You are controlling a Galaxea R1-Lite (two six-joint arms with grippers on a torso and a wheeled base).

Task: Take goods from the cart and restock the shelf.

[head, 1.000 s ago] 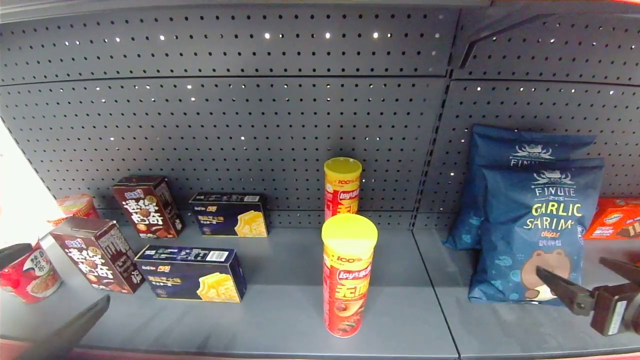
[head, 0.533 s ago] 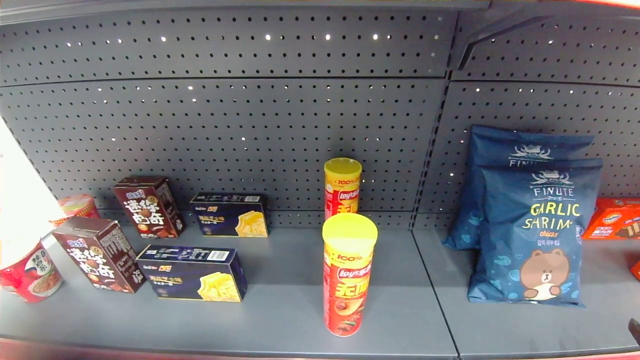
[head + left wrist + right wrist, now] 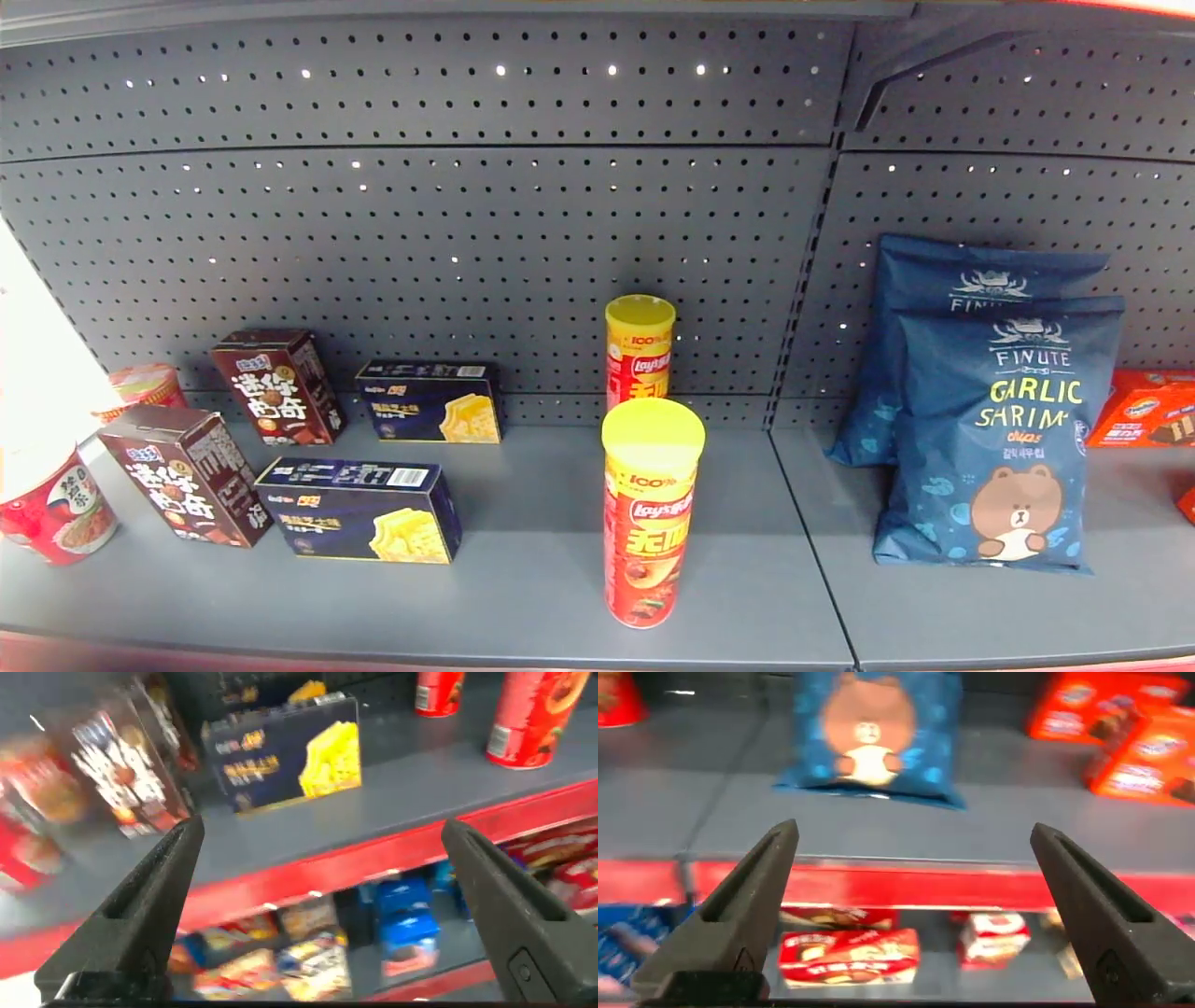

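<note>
Facing the shelf (image 3: 541,597), we log it partly stocked: two blue chip bags (image 3: 999,439) on the right section, two red cans (image 3: 651,523) upright mid-shelf, one behind the other, and navy boxes (image 3: 359,511) toward the left. The left pincer (image 3: 322,831) and right pincer (image 3: 915,831) both hang spread wide and empty off the shelf's front. We judge this a gap between placements. The next move calls for turning to the cart and pinching another item.
</note>
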